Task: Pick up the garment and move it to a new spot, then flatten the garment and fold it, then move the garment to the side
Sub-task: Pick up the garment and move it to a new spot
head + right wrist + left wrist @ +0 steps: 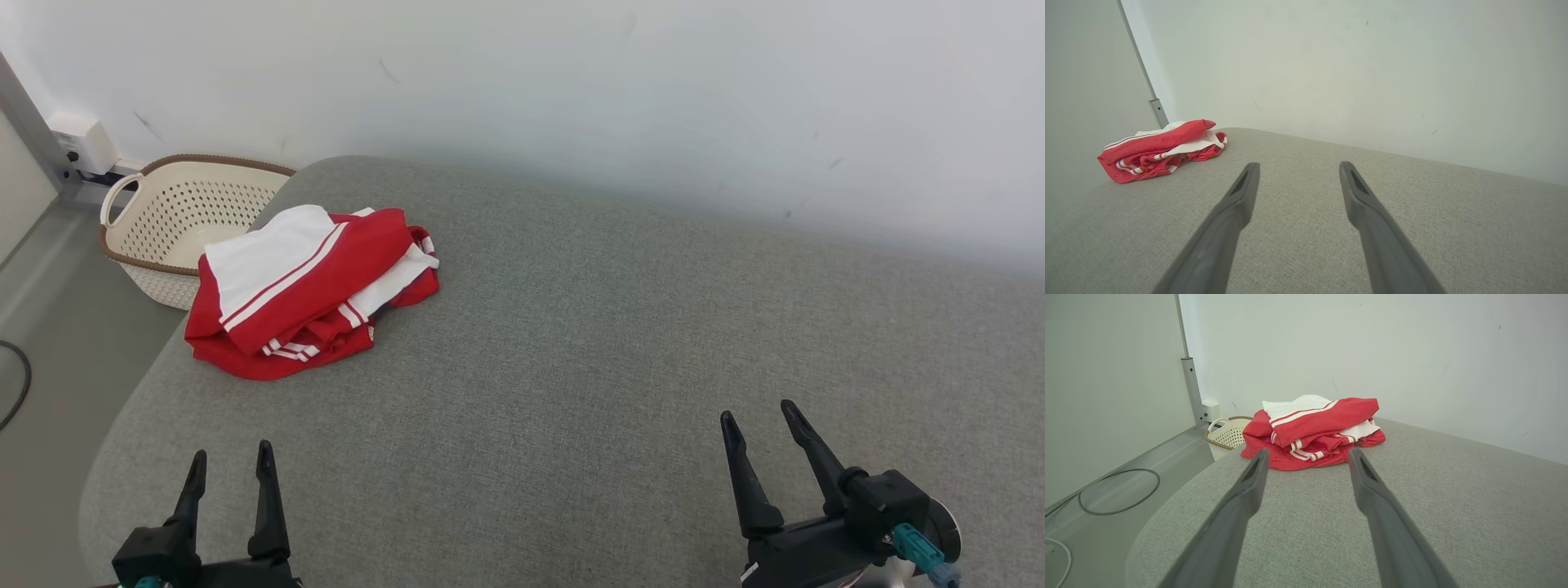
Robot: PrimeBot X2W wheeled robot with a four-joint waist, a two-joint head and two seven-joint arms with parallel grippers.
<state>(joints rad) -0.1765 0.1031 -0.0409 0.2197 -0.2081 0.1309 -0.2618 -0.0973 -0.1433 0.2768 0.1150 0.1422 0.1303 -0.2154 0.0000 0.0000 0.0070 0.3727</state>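
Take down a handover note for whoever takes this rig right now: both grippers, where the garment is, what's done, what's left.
Left gripper: open, empty, short of the garment.
Right gripper: open, empty, farther from it.
Red and white garment: a loose, bundled heap at the far left corner of the grey padded table, beside the perforated basket.
Done: nothing that I can confirm; it is not neatly folded.
Left, likely: pick it up, move it, flatten, fold, set aside.
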